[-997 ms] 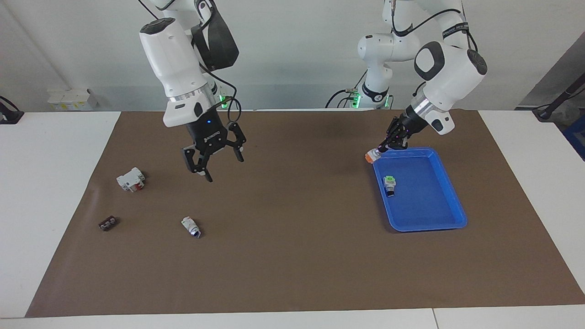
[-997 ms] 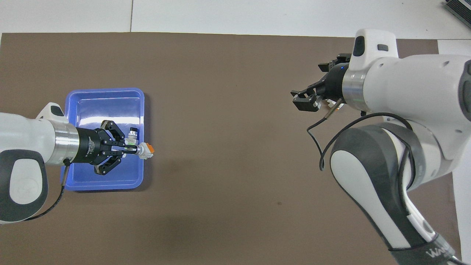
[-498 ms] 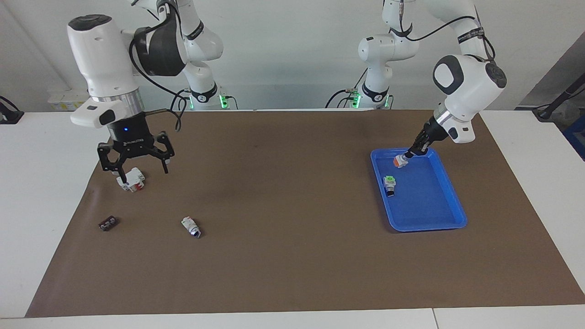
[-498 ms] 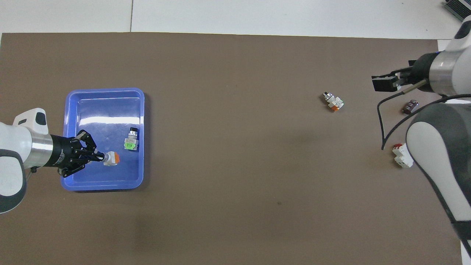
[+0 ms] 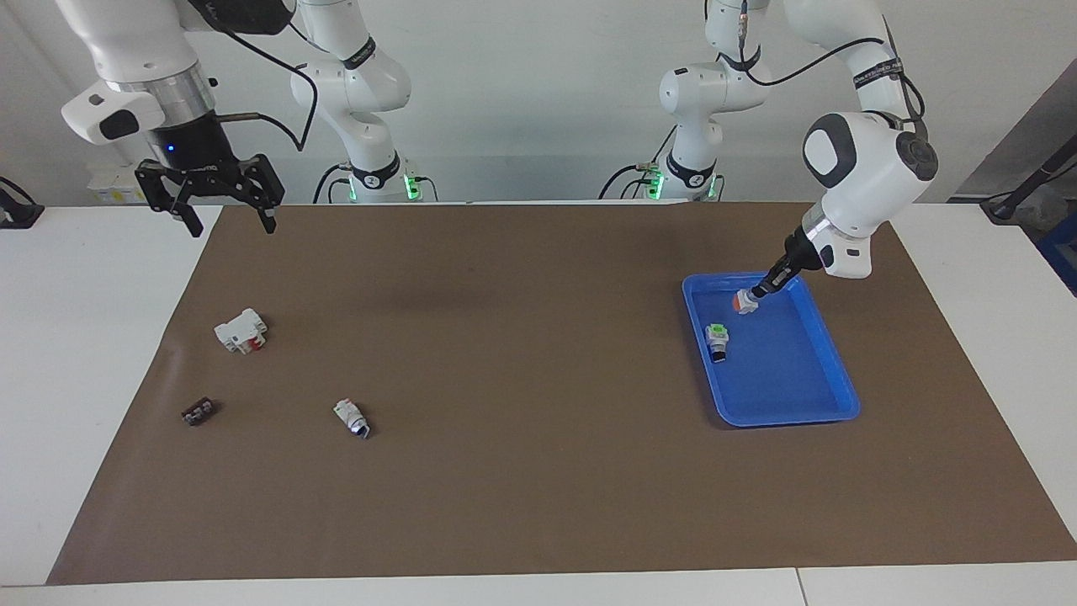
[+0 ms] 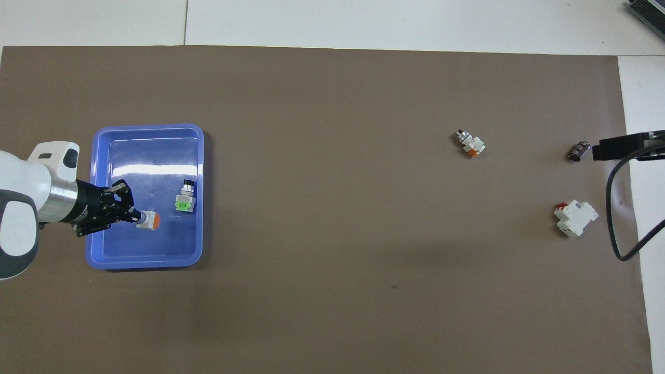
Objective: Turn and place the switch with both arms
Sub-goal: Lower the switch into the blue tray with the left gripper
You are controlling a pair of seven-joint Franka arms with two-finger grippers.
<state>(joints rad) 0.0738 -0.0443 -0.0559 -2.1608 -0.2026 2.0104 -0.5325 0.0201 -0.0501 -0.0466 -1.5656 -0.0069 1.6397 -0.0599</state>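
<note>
This looks like a robotics laboratory. Two large white jointed robot arms (image 5: 850, 160) stand at the top of the frame on a plain white table (image 5: 84, 337) covered with a brown paper mat (image 5: 538, 471), before a bare white wall (image 5: 522, 93), with black cables (image 5: 782, 46) hanging.

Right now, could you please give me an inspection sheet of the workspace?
Surface: brown mat on white table.
Job's things: orange-ended switch held over blue tray; green-ended switch lying in tray.
Clutter: white block with red marks, small dark part, another small switch on mat.
Claws: left claw shut on switch; right claw open, raised over mat's corner.
Cables: black cable along right arm.
Surroundings: white wall.
</note>
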